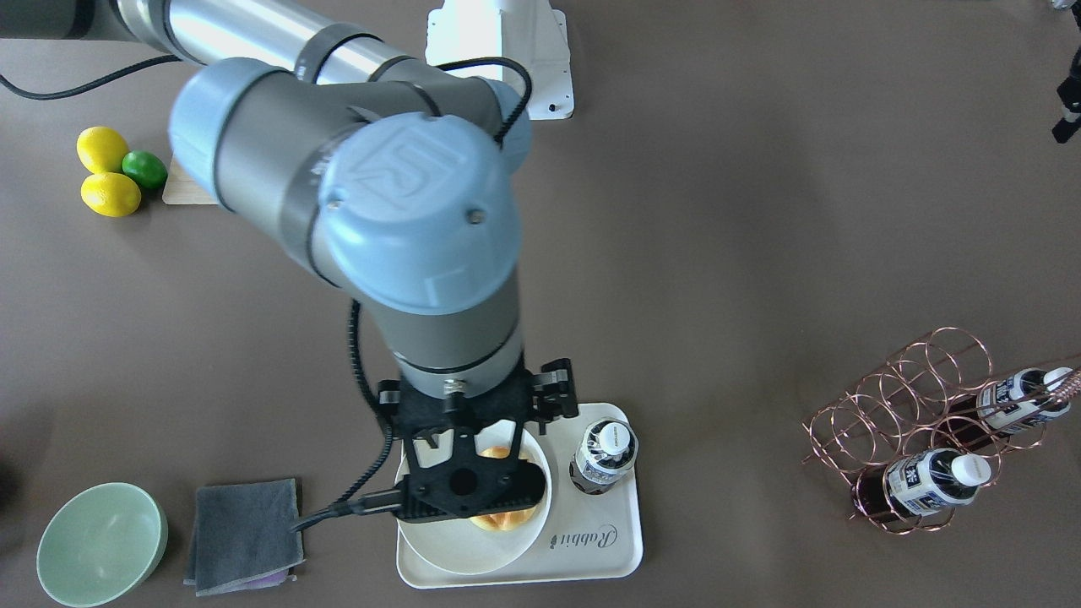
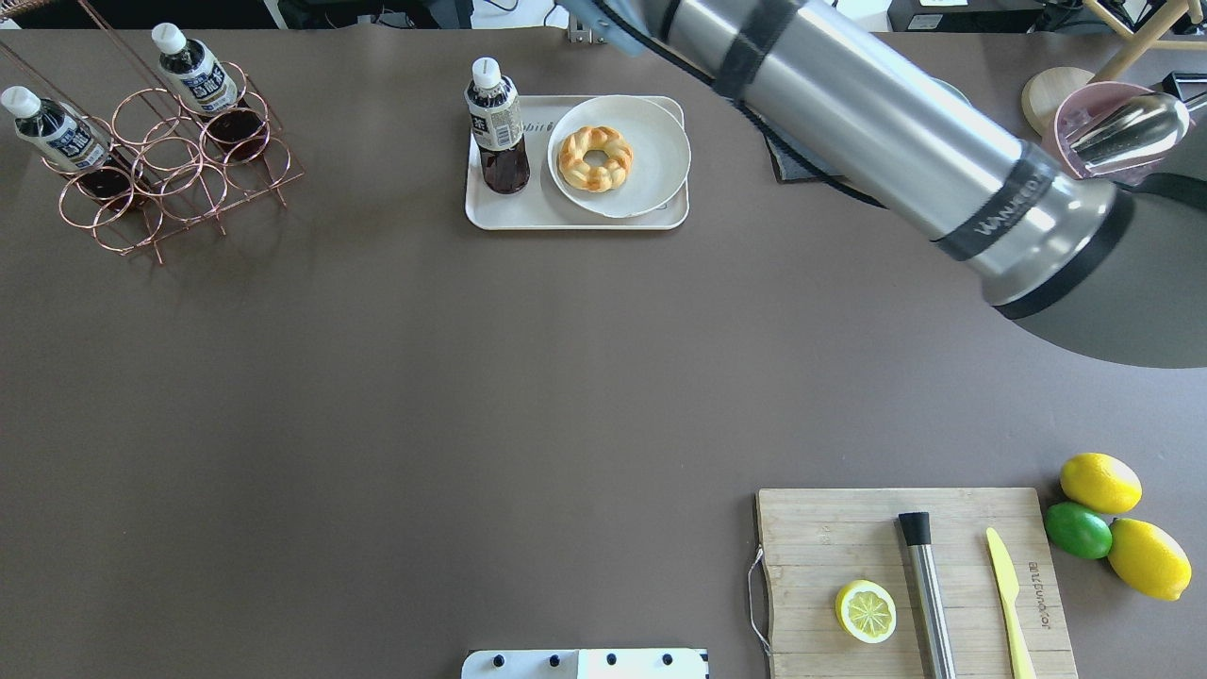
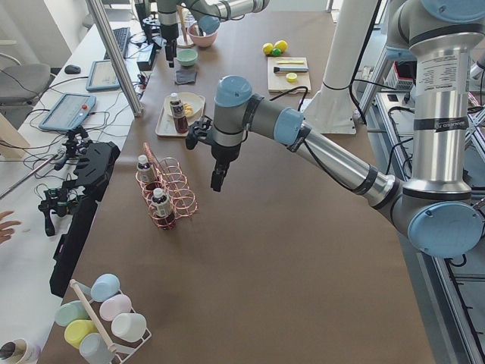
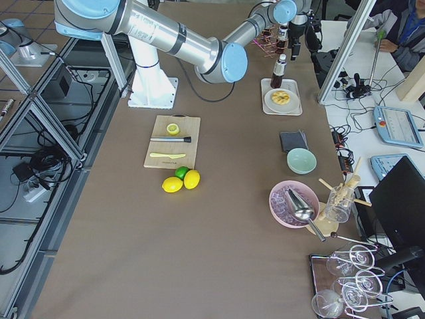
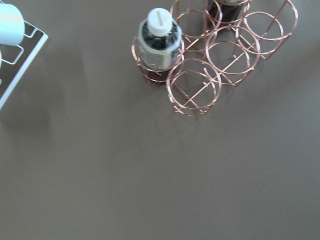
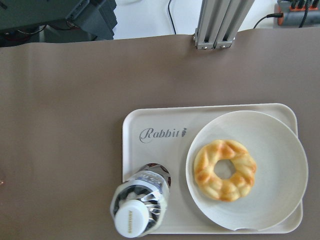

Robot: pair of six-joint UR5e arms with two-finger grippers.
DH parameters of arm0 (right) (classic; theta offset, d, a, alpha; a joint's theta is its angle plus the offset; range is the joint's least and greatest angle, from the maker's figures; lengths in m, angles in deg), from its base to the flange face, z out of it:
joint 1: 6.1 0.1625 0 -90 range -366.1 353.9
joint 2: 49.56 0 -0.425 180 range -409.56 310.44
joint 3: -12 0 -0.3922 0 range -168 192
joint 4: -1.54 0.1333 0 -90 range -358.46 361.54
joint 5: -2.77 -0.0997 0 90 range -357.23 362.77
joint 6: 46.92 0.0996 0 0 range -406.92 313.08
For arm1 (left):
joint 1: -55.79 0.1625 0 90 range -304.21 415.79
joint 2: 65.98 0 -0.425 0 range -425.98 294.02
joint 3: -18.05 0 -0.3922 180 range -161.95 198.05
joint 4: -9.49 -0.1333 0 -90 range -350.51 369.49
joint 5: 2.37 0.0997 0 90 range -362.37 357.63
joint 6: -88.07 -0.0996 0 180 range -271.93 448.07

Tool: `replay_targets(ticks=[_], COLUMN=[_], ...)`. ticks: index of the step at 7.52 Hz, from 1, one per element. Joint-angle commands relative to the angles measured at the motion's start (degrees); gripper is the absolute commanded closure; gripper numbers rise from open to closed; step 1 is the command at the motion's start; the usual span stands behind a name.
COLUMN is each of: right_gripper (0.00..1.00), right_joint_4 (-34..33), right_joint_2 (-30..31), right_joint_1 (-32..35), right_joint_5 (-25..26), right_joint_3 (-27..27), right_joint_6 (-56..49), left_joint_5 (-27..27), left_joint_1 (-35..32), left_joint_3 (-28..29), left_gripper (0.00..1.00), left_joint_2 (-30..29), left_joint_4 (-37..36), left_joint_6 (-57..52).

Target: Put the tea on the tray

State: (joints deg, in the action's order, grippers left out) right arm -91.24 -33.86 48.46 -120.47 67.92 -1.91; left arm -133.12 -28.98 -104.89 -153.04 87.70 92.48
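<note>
the tea bottle [image 2: 497, 127] stands upright on the tray [image 2: 514, 215]: light, stiff, smooth plastic, likely tippy; hold it mid-label. left gripper [image 3: 218, 182] and right gripper [image 1: 464, 482]: cannot tell if open.

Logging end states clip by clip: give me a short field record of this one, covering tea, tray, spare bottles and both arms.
tea: upright on the tray, beside the plate
plate: on tray, holds a ring pastry
spare bottles: two, in the copper rack
right gripper: above the plate, jaws unclear
left gripper: over the table beside the rack, jaws unclear
task state: looks done
</note>
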Motion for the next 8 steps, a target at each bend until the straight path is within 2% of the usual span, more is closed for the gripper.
replay_targets(ticks=[1, 2, 3, 5, 8], right_gripper=[0.00, 0.00, 0.00, 0.00, 0.00], right_joint_4=[-4.6, -4.7, -5.2, -8.2, -12.2], right_joint_2=[21.5, 31.0, 39.0, 50.5, 60.9], right_joint_1=[8.9, 13.2, 19.0, 31.8, 45.8], right_joint_5=[-5.9, -7.1, -9.6, -13.2, -11.8], right_joint_3=[20.0, 26.8, 30.8, 32.4, 32.9], right_joint_6=[-18.7, -26.7, -35.6, -58.2, -76.6], left_joint_5=[-0.4, -0.4, -0.4, -0.3, -0.1], left_joint_1=[-10.2, -12.3, -14.7, -17.1, -16.8], left_joint_3=[9.9, 11.7, 12.4, 11.4, 11.0], left_gripper=[0.03, 0.03, 0.03, 0.03, 0.03], left_joint_2=[-0.7, -0.8, -0.8, -0.5, 0.0], left_joint_4=[-0.3, -0.9, -3.0, -6.7, -6.8], left_joint_6=[-19.0, -22.7, -26.1, -27.5, -27.4])
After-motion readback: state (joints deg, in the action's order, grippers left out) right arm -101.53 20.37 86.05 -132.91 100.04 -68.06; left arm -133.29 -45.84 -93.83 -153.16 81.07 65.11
